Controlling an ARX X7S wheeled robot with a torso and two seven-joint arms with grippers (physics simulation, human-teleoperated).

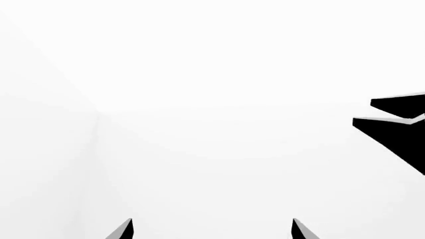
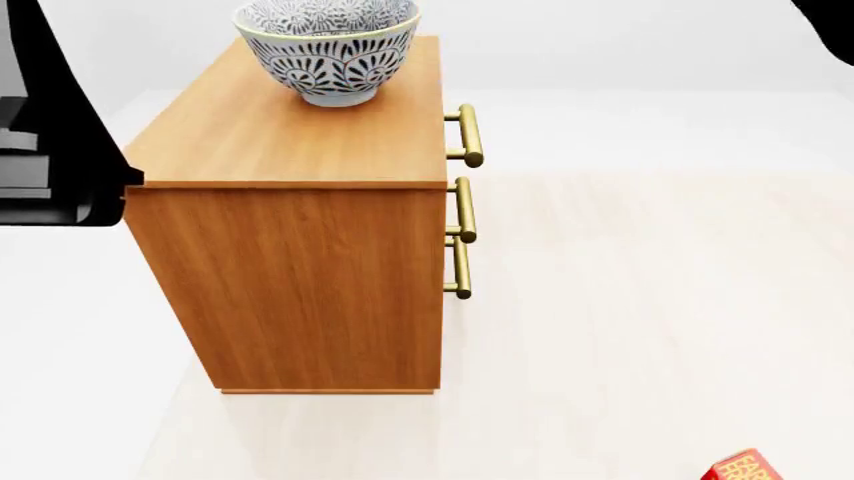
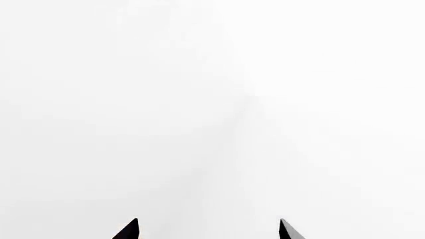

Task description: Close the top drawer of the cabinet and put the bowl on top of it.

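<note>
bowl (image 2: 328, 45): white with dark blue leaf pattern, upright on the cabinet's top
cabinet (image 2: 300, 270): orange-brown wood, standing upright
top drawer (image 2: 446, 120): closed flush, brass bar handle

Bowl (image 2: 330, 45): white, dark blue leaf pattern. Cabinet (image 2: 300, 270): orange-brown wood grain, brass handles (image 2: 466, 135).

The pale floor (image 2: 641, 330) is carrying the cabinet (image 2: 314, 270); a red box (image 2: 742, 468) is lying well right of the cabinet.
</note>
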